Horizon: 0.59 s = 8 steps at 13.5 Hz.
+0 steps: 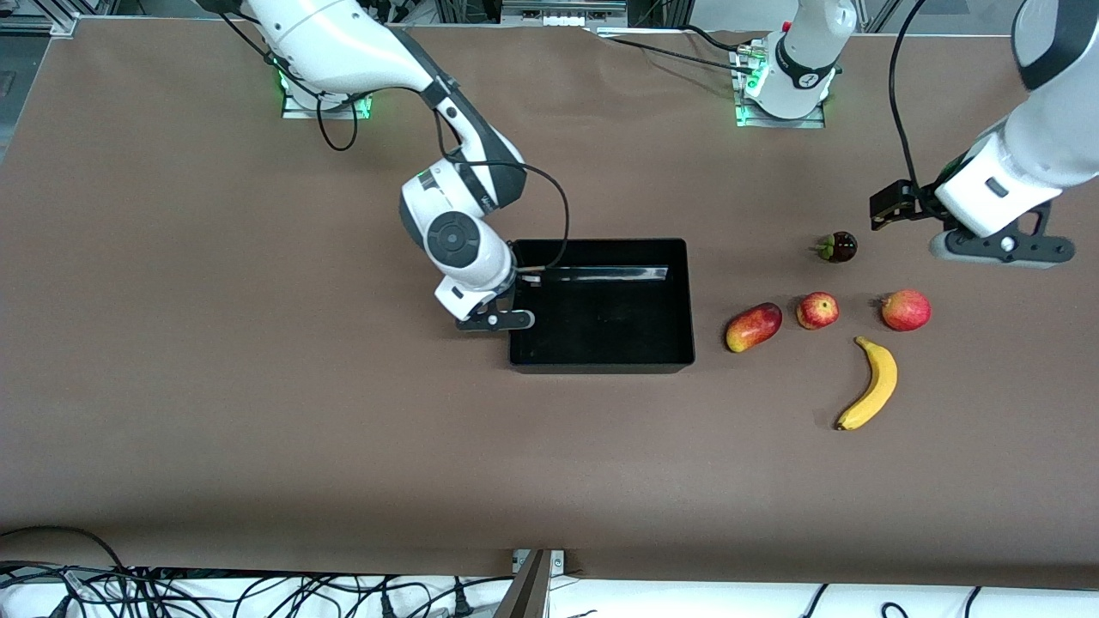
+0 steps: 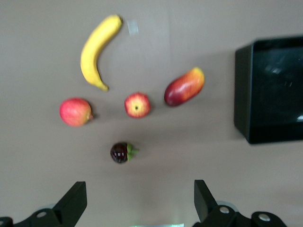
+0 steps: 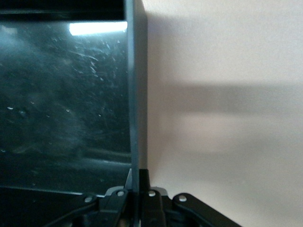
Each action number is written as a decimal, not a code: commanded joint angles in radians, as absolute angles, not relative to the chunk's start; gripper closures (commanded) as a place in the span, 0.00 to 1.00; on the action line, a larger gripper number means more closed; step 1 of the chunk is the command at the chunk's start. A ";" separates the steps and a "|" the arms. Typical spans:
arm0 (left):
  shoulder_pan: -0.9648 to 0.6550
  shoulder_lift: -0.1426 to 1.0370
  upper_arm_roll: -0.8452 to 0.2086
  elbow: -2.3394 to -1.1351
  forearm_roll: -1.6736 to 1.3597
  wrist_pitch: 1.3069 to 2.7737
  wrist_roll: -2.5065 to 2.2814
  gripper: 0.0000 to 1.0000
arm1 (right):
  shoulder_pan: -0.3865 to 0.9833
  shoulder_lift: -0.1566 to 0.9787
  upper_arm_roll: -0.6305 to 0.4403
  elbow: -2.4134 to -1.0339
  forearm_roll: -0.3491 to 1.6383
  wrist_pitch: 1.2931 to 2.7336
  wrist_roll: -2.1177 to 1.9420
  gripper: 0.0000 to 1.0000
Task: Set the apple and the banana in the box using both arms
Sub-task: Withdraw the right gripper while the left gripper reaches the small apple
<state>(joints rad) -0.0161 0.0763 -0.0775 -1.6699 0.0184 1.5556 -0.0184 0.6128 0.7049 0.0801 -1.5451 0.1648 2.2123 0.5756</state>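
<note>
Plainly, the first risk sits at the nine o'clock wall of the black glossy open-topped plastic box (image 1: 601,365). The right tool (image 3: 136,185) is pinched tight on that thin rim, and a sideways tug could tilt the empty box or let the slick wall slip free.

Moving toward the left arm's end of the brown worktop (image 1: 258,429), the fruit lies at the box's three o'clock, well apart from it. The small round red apple with a yellowish patch (image 1: 817,311) stands between an oblong red-yellow mango-like fruit (image 1: 754,327) and a larger plain red round fruit (image 1: 906,310). So a descending tool could nudge a neighbour, or take the wrong red fruit.

The long curved yellow banana with dark tips (image 1: 871,384) lies at the apple's five o'clock, nearer the front camera. Gripped off-centre, it would probably swing. A small dark fruit with a green calyx (image 1: 838,247) sits at the apple's twelve o'clock.

The left tool (image 2: 139,196) hangs over the worktop beside that dark fruit, spread wide and holding nothing.
</note>
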 commanded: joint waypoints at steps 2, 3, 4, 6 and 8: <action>0.020 0.208 -0.072 -1.638 0.003 1.600 0.018 0.00 | 0.627 0.732 0.071 -1.516 0.152 2.224 0.646 1.00; 0.024 0.236 -0.072 -1.655 0.003 1.636 0.021 0.00 | 0.626 0.732 0.071 -1.516 0.155 2.226 0.664 1.00; 0.037 0.264 -0.072 -1.678 0.003 1.713 0.023 0.00 | 0.626 0.732 0.071 -1.508 0.156 2.226 0.678 0.66; 0.037 0.311 -0.072 -1.732 0.003 1.863 0.028 0.00 | 0.620 0.721 0.071 -1.490 0.158 2.214 0.678 0.00; 0.037 0.314 -0.074 -1.861 0.003 2.030 0.028 0.00 | 0.591 0.683 0.058 -1.457 0.150 2.153 0.664 0.00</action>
<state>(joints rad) 0.0348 0.3311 -0.0713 -1.7483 0.0184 1.9027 0.0061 0.6152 0.7096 0.0675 -1.5012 0.1600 2.2173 0.6584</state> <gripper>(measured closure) 0.000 0.586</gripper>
